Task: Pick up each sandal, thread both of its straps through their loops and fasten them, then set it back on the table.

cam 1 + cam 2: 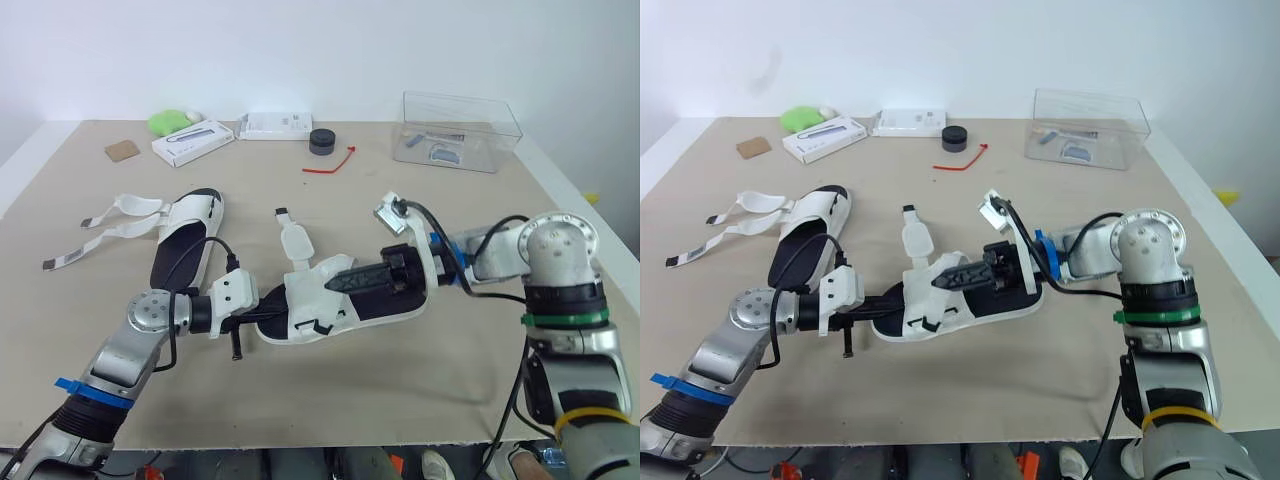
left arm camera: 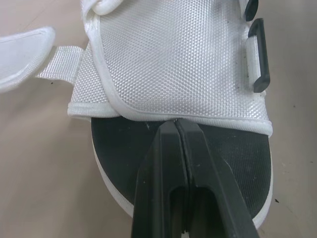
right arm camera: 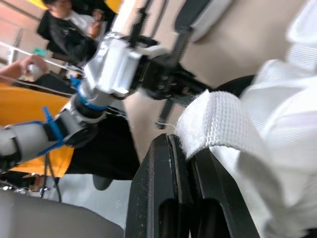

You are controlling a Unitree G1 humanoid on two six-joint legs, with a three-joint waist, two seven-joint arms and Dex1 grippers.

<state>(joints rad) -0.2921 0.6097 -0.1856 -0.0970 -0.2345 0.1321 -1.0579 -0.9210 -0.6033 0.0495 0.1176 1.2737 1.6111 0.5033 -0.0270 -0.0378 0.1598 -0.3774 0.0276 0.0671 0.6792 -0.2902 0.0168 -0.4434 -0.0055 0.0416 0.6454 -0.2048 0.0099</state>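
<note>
A white sandal with a black insole (image 1: 345, 300) lies mid-table between my two grippers. My right gripper (image 1: 338, 284) reaches across its upper from the right and is shut on a white woven strap (image 3: 218, 116). The sandal's padded strap (image 1: 297, 240) with a black tip sticks out toward the table's back. My left gripper (image 2: 177, 126) is shut, its tips over the black insole (image 2: 119, 144) and touching the edge of the white mesh upper (image 2: 168, 59). A second sandal (image 1: 187, 235) lies to the back left, its two straps (image 1: 110, 218) spread loose on the table.
Along the back edge sit a clear plastic box (image 1: 458, 130), a black round puck (image 1: 322, 141), a red tie (image 1: 333, 165), two white boxes (image 1: 193, 141), a green object (image 1: 170, 122) and a brown card (image 1: 122, 150). A person (image 3: 74, 25) is on the near side of the table.
</note>
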